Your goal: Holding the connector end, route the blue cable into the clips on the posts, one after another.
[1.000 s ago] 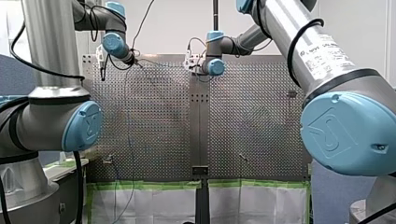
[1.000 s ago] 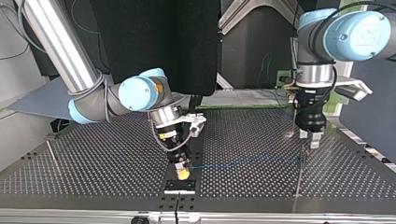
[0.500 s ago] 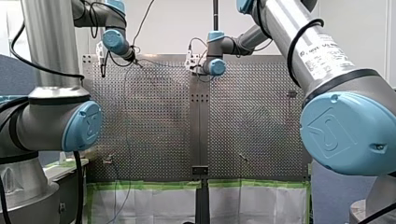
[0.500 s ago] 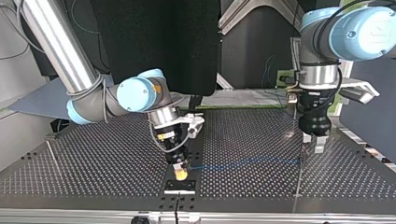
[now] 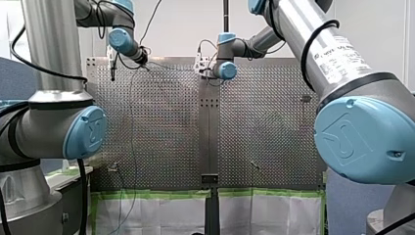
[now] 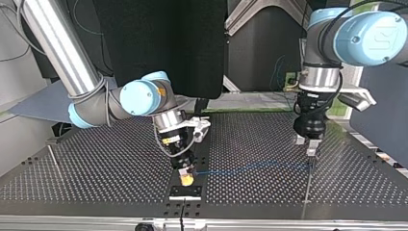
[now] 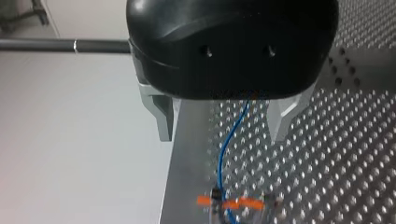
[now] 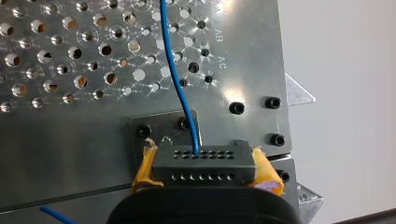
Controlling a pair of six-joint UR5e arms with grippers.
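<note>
Blue cable (image 7: 220,158), top hidden by left gripper (image 7: 223,133), threading between its spread fingers; connector (image 8: 204,161) clamped in right gripper (image 8: 204,170).

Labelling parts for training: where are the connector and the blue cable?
connector (image 8: 203,163): right wrist view, on its holed front face.
blue cable (image 8: 174,74): right wrist view, on its stretch ahead of the connector.

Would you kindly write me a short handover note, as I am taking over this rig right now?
Right gripper: shut on the connector, low near the table edge.
Left gripper: open, above the orange clip, gripping nothing.
Blue cable: runs from the connector to that clip; whether it is seated there is unclear.
Left: confirm that clip, then route through the other posts.
</note>
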